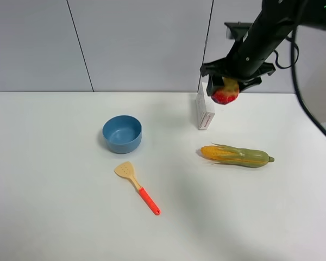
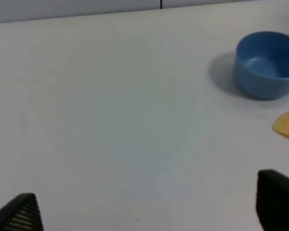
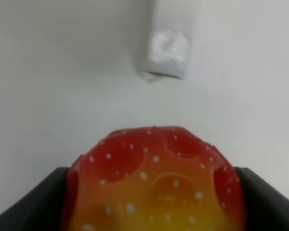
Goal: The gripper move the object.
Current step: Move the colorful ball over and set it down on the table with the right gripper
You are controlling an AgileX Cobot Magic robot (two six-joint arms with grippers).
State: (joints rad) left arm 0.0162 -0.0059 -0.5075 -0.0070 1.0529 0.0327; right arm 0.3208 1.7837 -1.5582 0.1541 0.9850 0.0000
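My right gripper (image 1: pixel 226 87) is shut on the small red-and-yellow toy fruit (image 1: pixel 225 92) and holds it in the air above the back right of the table, just over a white box. In the right wrist view the fruit (image 3: pixel 154 183) fills the lower part, dotted with white specks, between the two black fingers (image 3: pixel 33 202). My left gripper (image 2: pixel 149 211) is open and empty above the bare table; only its two black fingertips (image 2: pixel 277 195) show. It is out of the exterior high view.
A white box (image 1: pixel 204 111) stands upright below the held fruit, also in the right wrist view (image 3: pixel 168 43). A blue bowl (image 1: pixel 121 133), a corn cob (image 1: pixel 236 155) and an orange-handled spatula (image 1: pixel 137 186) lie on the white table (image 1: pixel 54 179).
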